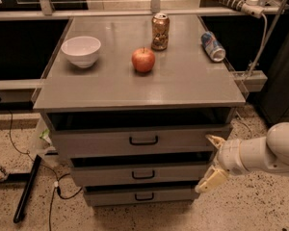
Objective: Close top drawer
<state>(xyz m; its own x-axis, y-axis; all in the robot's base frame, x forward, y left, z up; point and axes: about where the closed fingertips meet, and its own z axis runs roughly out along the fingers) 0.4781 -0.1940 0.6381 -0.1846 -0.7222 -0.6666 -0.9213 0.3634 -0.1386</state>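
Note:
The top drawer (101, 141) is a wide grey metal drawer under the tabletop, pulled out a little, with a dark gap above its front panel. A small black loop handle (143, 140) sits at its centre. My gripper (211, 160) is on a white arm coming in from the right. It is open, with one cream finger (215, 140) at the right end of the top drawer's front and the other finger (210, 179) lower, in front of the middle drawer.
Two smaller grey drawers (139, 174) sit below. On the tabletop (183, 85) stand a white bowl (81, 51), a red apple (143, 60), an upright can (160, 31) and a lying can (213, 46). Cables and a black bar (26, 189) lie on the floor at the left.

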